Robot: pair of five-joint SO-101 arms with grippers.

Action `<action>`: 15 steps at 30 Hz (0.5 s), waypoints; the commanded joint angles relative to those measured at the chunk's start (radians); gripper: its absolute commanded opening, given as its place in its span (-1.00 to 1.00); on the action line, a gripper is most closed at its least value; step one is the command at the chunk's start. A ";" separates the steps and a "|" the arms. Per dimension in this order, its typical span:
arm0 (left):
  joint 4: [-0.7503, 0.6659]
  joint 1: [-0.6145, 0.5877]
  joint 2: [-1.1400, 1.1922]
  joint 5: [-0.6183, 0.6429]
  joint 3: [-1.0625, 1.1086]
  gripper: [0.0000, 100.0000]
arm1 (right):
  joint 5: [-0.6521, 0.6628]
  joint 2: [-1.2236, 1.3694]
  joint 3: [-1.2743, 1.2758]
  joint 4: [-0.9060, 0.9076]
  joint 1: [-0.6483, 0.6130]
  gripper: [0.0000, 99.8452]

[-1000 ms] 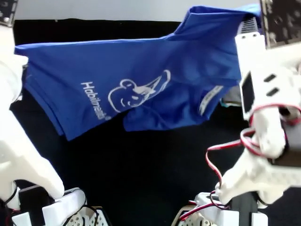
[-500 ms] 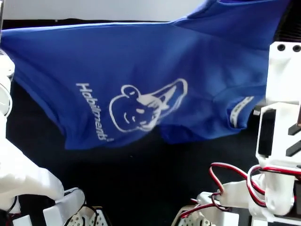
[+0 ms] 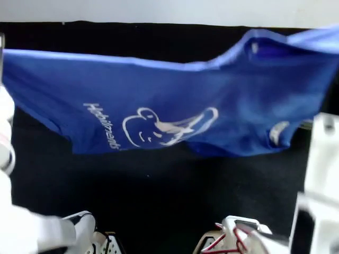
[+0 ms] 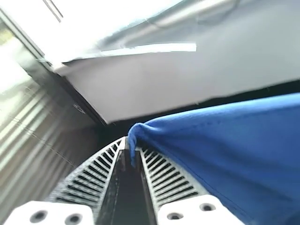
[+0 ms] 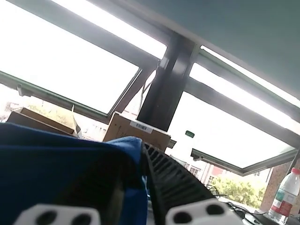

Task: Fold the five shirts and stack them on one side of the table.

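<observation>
A blue shirt (image 3: 169, 106) with a white cartoon print hangs stretched wide above the black table (image 3: 159, 201), print side up. In the left wrist view my left gripper (image 4: 130, 149) is shut on a bunched corner of the shirt (image 4: 234, 154). My right gripper (image 5: 143, 157) is shut on the other end, with blue cloth (image 5: 56, 164) draped over one finger. The white left arm (image 3: 5, 159) stands at the left edge of the high view and the right arm (image 3: 323, 185) at the right edge. The shirt's lower hem sags toward the middle of the table.
Both arm bases (image 3: 79, 233) (image 3: 233, 235) sit at the table's front edge, with red wires (image 3: 217, 241) by the right one. A pale wall (image 3: 159, 9) runs behind the table's far edge. Bare black tabletop lies under the shirt.
The shirt has been raised and pulled wider, now spanning the whole high view. Both arms have moved outward and up, the right one sliding off toward the right edge.
</observation>
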 commanded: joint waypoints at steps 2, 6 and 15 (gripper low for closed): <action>0.003 -0.005 -0.067 0.009 -0.018 -0.98 | 0.008 -0.048 -0.016 0.001 0.016 -0.99; 0.003 -0.005 -0.085 0.008 -0.018 -0.98 | 0.005 -0.054 -0.015 0.001 0.016 -0.99; -0.006 -0.005 0.007 0.002 0.216 -0.98 | 0.002 0.027 0.286 -0.082 -0.019 -0.99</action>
